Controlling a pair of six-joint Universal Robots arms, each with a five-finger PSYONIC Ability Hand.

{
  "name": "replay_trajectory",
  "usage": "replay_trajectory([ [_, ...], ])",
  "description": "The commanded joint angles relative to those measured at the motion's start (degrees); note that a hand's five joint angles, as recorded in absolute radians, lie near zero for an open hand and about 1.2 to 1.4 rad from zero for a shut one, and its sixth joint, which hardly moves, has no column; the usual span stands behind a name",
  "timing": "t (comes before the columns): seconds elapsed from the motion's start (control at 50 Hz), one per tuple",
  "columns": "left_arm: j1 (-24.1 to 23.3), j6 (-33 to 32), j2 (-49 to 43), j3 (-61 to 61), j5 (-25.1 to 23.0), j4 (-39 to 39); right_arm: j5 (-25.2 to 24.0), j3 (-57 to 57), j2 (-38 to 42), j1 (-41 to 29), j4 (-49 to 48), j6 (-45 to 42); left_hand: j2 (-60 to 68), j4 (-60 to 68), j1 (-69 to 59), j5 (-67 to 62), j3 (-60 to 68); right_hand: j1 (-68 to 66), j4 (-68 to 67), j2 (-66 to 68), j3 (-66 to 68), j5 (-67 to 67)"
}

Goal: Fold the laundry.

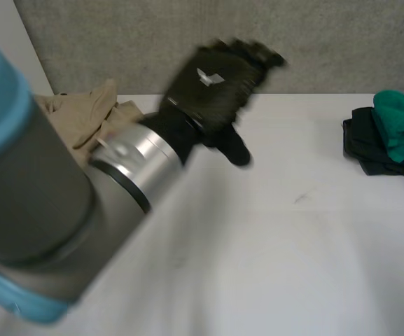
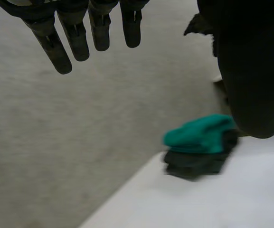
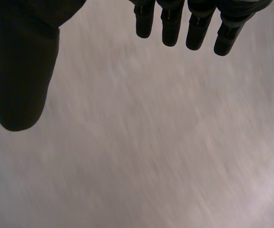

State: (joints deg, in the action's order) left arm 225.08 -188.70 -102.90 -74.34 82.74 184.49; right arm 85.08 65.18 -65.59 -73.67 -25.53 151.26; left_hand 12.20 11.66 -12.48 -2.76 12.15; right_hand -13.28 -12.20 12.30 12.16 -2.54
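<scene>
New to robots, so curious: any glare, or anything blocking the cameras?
Head view: the left arm looms in front, covering part of the beige cloth; its metal ring glints. Left wrist view: the left hand hides an edge of the clothes stack.

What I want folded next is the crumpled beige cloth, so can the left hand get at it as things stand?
Probably yes. The left hand is open, holds nothing and hangs above the table close beside the beige cloth, with nothing lying between them. The left arm hides part of the cloth.
</scene>
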Motion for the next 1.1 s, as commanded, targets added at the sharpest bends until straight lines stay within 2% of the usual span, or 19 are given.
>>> replay_trajectory([
  [0.02, 14.85, -0.36, 1.83, 0.07, 0.14, 2.18, -15.71, 21.72, -14.2, -8.59, -13.22, 12.47, -2.2, -1.66, 2.48, 2.76, -2.15, 3.28, 2.2, -2.3, -2.16, 2.54],
  [0.06, 20.02, -0.18, 1.13, 0.42, -0.03, 2.97, -21.25, 28.58, -16.58, -10.96, -15.07, 13.89, -2.2, -1.66, 2.48, 2.76, -2.15, 3.28, 2.2, -2.3, -2.16, 2.54],
  [0.12, 24.61, -0.71, -1.59, 0.86, -0.3, 4.29, -26.69, 35.69, -17.55, -16.3, -14.56, 13.54, -2.2, -1.66, 2.48, 2.76, -2.15, 3.28, 2.2, -2.3, -2.16, 2.54],
  [0.14, 27.49, -1.14, -4.47, 1.38, -0.56, 5.51, -27.33, 37.11, -17.38, -17.81, -13.94, 13.1, -2.2, -1.66, 2.48, 2.76, -2.15, 3.28, 2.2, -2.3, -2.16, 2.54],
  [0.18, 31.63, -2.28, -9.3, 3.39, -0.65, 7.01, -27.42, 40.11, -16.94, -20.63, -10.6, 10.56, -2.2, -1.66, 2.48, 2.76, -2.15, 3.28, 2.2, -2.3, -2.16, 2.54],
  [0.24, 34.63, -4.48, -15.12, 5.86, -0.65, 7.55, -27.16, 42.57, -15.45, -22.13, -4.9, 5.82, -2.2, -1.66, 2.48, 2.76, -2.15, 3.28, 2.2, -2.3, -2.16, 2.54],
  [0.32, 40.52, -12.9, -28.46, 12.53, -1.7, 7.46, -26.81, 44.15, -10.72, -23.79, 2.74, -4.53, -1.48, -0.94, 1.77, 2.05, -1.44, 3.28, 2.2, -2.3, -2.16, 2.54],
  [0.38, 42.11, -16.34, -32.52, 15.09, -3.19, 7.9, -26.89, 44.77, -9.13, -24.07, 5.48, -7.89, 0.53, 1.07, -0.24, 0.03, 0.58, 3.28, 2.2, -2.3, -2.16, 2.54],
  [0.46, 42.9, -18.2, -39.29, 21.85, -4.69, 8.25, -26.81, 45.73, -8.33, -23.8, 6.46, -10.36, 20.34, 20.88, -20.05, -19.77, 20.38, 3.28, 2.2, -2.3, -2.16, 2.54],
  [0.48, 42.73, -17.76, -40.79, 23.87, -4.78, 8.08, -26.8, 45.82, -8.24, -23.8, 6.46, -10.54, 35.55, 36.09, -35.26, -34.98, 35.59, 3.28, 2.2, -2.3, -2.16, 2.54],
  [0.5, 42.55, -17.32, -41.24, 24.5, -4.78, 7.99, -26.8, 46.0, -8.24, -23.8, 6.46, -10.54, 43.19, 43.73, -42.9, -42.63, 43.24, 3.28, 2.2, -2.3, -2.16, 2.54],
  [0.56, 41.5, -14.96, -40.98, 24.77, -4.78, 8.07, -26.54, 46.35, -8.24, -23.8, 6.46, -10.54, 67.71, 68.25, -67.42, -67.15, 67.76, 3.28, 2.2, -2.3, -2.16, 2.54],
  [0.68, 36.14, -10.3, -35.19, 21.97, -4.43, 7.64, -26.1, 46.35, -9.46, -23.54, 6.37, -9.84, 67.8, 68.34, -67.52, -67.24, 67.85, 3.28, 2.2, -2.3, -2.16, 2.54],
  [0.78, 31.57, -7.74, -23.33, 12.48, -5.39, 7.99, -24.35, 46.18, -12.54, -22.22, 5.93, -9.75, 67.8, 68.34, -67.52, -67.24, 67.85, 3.28, 2.2, -2.3, -2.16, 2.54],
  [0.84, 25.69, -6.77, -16.56, 6.06, -6.71, 8.25, -22.07, 45.83, -14.21, -21.08, 6.02, -9.67, 67.8, 68.34, -67.52, -67.24, 67.85, 3.28, 2.2, -2.3, -2.16, 2.54],
  [0.88, 19.56, -6.69, -12.87, 1.59, -9.16, 8.34, -21.27, 45.74, -14.91, -20.81, 5.93, -9.23, 67.8, 68.34, -67.52, -67.24, 67.85, 3.28, 2.2, -2.3, -2.16, 2.54],
  [0.96, 10.24, -7.03, -9.43, -5.35, -14.86, 8.25, -20.13, 45.56, -17.02, -19.94, 5.84, -5.98, 67.8, 68.34, -67.52, -67.24, 67.85, 3.28, 2.2, -2.3, -2.16, 2.54],
  [1.04, 4.77, -8.43, -9.34, -10.37, -19.18, 8.07, -20.04, 45.21, -17.64, -18.35, 5.75, -2.29, 67.8, 68.34, -67.52, -67.24, 67.85, 3.28, 2.2, -2.3, -2.16, 2.54],
  [1.1, 3.71, -11.06, -10.21, -12.14, -19.55, 7.55, -20.12, 44.68, -17.64, -17.74, 6.1, -1.05, 67.8, 68.34, -67.52, -67.24, 67.85, 3.28, 2.2, -2.3, -2.16, 2.54],
])
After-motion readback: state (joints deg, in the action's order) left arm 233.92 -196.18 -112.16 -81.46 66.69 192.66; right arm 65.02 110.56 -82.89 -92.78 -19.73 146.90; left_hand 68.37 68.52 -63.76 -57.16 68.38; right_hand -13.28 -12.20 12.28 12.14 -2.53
